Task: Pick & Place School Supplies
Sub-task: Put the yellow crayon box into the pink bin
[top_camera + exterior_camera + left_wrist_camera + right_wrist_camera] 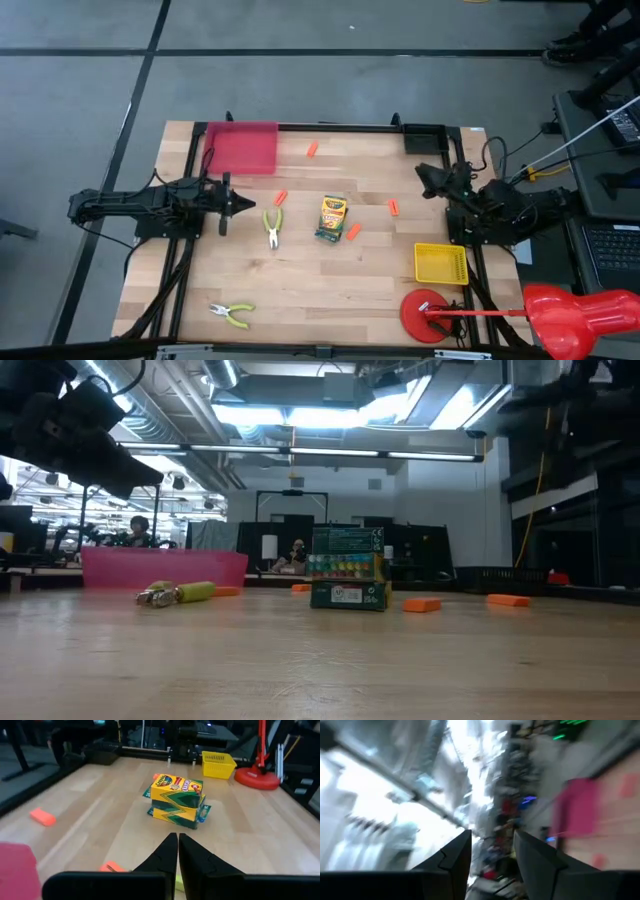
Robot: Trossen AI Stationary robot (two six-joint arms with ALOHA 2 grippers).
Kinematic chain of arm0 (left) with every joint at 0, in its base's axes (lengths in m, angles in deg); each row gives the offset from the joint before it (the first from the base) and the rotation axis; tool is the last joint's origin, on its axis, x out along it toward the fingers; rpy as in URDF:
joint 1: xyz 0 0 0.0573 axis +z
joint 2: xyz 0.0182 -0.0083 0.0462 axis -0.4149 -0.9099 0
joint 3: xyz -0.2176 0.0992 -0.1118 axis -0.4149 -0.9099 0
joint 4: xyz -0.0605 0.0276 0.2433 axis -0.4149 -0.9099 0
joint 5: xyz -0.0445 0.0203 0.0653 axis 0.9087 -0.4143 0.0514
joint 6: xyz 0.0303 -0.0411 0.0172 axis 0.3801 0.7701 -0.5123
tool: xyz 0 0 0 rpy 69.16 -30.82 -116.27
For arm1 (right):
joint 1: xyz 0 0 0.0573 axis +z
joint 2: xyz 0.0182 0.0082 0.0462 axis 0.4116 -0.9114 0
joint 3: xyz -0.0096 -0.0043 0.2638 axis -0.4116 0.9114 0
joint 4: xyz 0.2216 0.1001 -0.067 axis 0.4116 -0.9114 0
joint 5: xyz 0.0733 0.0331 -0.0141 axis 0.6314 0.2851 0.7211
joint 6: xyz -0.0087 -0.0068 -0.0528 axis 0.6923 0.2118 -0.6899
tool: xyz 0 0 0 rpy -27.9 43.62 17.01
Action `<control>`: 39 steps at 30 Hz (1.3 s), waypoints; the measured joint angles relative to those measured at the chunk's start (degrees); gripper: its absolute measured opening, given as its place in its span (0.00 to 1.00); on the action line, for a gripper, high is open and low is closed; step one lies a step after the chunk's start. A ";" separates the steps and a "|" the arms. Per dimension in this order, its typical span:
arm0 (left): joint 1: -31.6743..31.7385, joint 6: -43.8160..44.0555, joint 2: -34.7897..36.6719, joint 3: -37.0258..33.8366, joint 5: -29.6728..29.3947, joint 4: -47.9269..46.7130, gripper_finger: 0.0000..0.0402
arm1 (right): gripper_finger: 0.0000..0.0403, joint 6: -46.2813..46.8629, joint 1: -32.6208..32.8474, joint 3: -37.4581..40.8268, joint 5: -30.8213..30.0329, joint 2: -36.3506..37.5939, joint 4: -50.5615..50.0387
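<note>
We see the left gripper (245,206) clenched and empty beside the pliers (272,225); the right gripper (425,177) hangs released, holding nothing.

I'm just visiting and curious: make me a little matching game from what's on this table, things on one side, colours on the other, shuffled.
Things:
1. tray
2. mesh basket
3. crayon box
4. stubby piece

Colours:
A. orange
B. green and yellow
C. pink
D. plain yellow

Pairs: 1-C, 2-D, 3-B, 4-A
</note>
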 joint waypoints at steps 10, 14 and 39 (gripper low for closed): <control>-0.03 33.44 -0.57 -0.03 -14.35 16.64 0.02 | 0.38 -23.19 3.73 -7.30 1.73 -20.89 31.83; -0.01 33.45 -2.01 -0.04 -22.00 28.06 0.02 | 0.38 -22.80 5.09 -13.65 3.61 -29.05 29.87; -0.74 20.37 -35.20 28.19 7.34 48.31 0.01 | 0.38 -50.69 3.29 -49.33 25.16 -32.36 -7.87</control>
